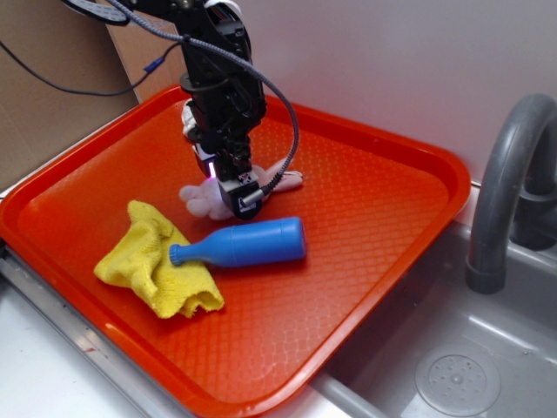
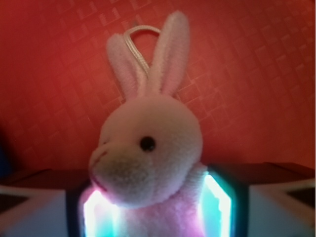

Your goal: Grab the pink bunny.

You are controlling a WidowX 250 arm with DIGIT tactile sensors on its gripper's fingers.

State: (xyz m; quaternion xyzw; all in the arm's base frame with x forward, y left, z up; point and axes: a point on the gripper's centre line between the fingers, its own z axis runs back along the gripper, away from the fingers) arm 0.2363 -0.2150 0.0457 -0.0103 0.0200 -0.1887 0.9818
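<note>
Pink bunny (image 2: 150, 158) — one, body pinched between gripper (image 2: 153, 210) fingers (image 2: 219, 202) — one tray (image 1: 365, 218).

1. The exterior view looks down at an angle across the orange tray (image 1: 383, 226) toward me.
2. My wrist view sits close, facing the tray floor (image 2: 256, 74).
3. Both share the pink bunny (image 2: 148, 153).

From my exterior view the gripper (image 1: 228, 187) covers the middle of the pink bunny (image 1: 198, 198); its head cannot be made out there; in the wrist view its lower body (image 2: 158, 217) is cut off by the bottom edge; the tap (image 1: 513, 174) runs past the right edge.
</note>
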